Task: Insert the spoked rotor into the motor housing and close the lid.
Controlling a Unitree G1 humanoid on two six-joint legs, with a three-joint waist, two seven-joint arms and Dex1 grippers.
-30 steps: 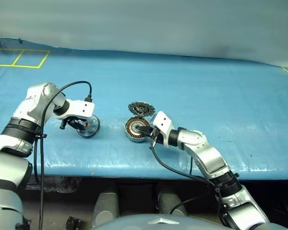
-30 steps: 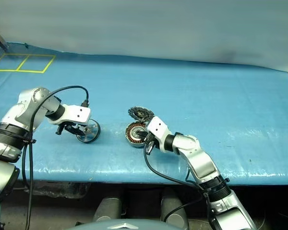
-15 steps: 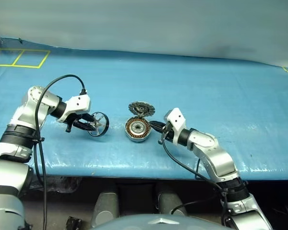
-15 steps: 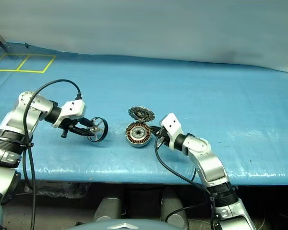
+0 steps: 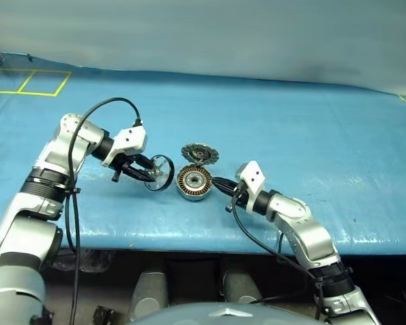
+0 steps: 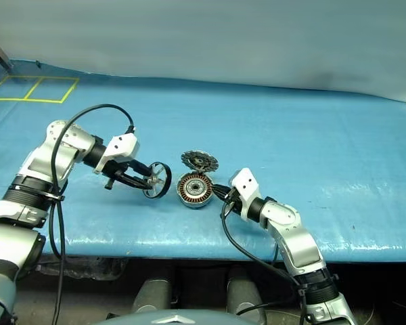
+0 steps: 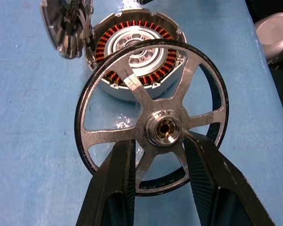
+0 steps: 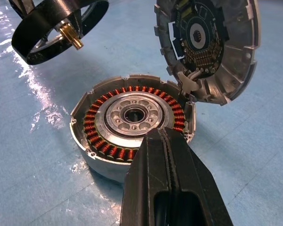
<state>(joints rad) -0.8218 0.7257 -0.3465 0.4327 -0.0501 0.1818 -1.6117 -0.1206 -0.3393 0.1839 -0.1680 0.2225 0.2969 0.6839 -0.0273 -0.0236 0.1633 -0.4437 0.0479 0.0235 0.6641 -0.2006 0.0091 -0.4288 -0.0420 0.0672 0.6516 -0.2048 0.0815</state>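
Blue sheeting covers the worktop (image 5: 311, 122) under both my arms, with a pale wall behind it and yellow tape lines (image 5: 27, 82) at the far left corner.

I have the spoked rotor (image 7: 153, 115) in my left pincer (image 7: 162, 176). My two black fingers (image 7: 115, 181) close on it near the brass-coloured hub, one on either side, and the ring stands on edge past the fingertips, tilted, with its slim spokes open to the blue beneath. From the head views the rotor (image 5: 160, 172) hangs off the worktop, just beside the motor housing (image 5: 193, 182) on that housing's left, not touching it.

The motor housing lies flat on the sheeting, ahead of my left pincer and directly in front of my right pincer (image 8: 166, 141). Its ring of copper-brown windings around the pale central hub faces up, uncovered. The lid (image 8: 212, 47) is joined to the housing's far rim and stands raised, nearly upright, its toothed inner face with a dark round board turned toward my right pincer.

My right pincer is clenched, fingers pressed together with nothing between them. Its tip sits at the housing's near rim; I cannot tell whether it touches the metal.
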